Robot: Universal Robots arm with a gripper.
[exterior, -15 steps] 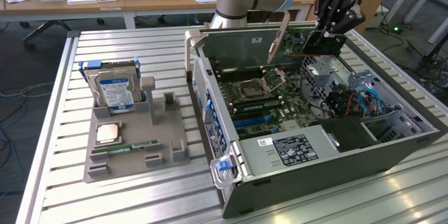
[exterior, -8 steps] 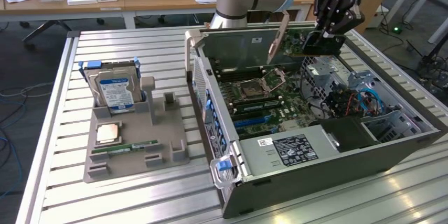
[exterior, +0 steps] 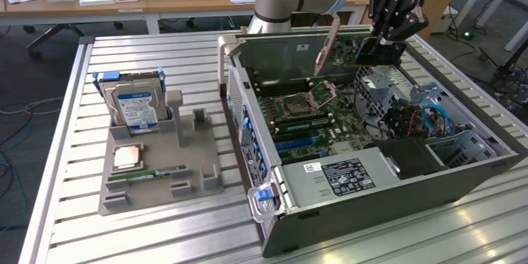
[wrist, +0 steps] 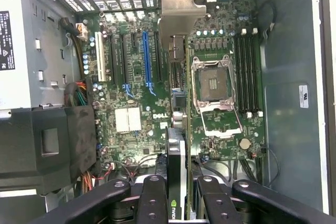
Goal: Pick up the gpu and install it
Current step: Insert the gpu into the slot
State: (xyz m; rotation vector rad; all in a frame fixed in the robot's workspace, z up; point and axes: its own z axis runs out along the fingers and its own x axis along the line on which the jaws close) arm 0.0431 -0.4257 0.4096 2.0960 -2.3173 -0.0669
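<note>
Black robot gripper (exterior: pixel 384 38), jaws partly closed, clamps the thin green-and-black gpu card (exterior: pixel 357 52) above the open grey computer case (exterior: pixel 371 214) — light, stiff, fragile, best held by its edges.

A slatted aluminium table (exterior: pixel 157 72) carries two things. A grey parts holder (exterior: pixel 188 153) sits flat on the slats near the table's edge on the exterior view's left. An open desktop computer case (exterior: pixel 371 208) lies on its side just beside it, reaching toward the edge on the exterior view's right.
</note>
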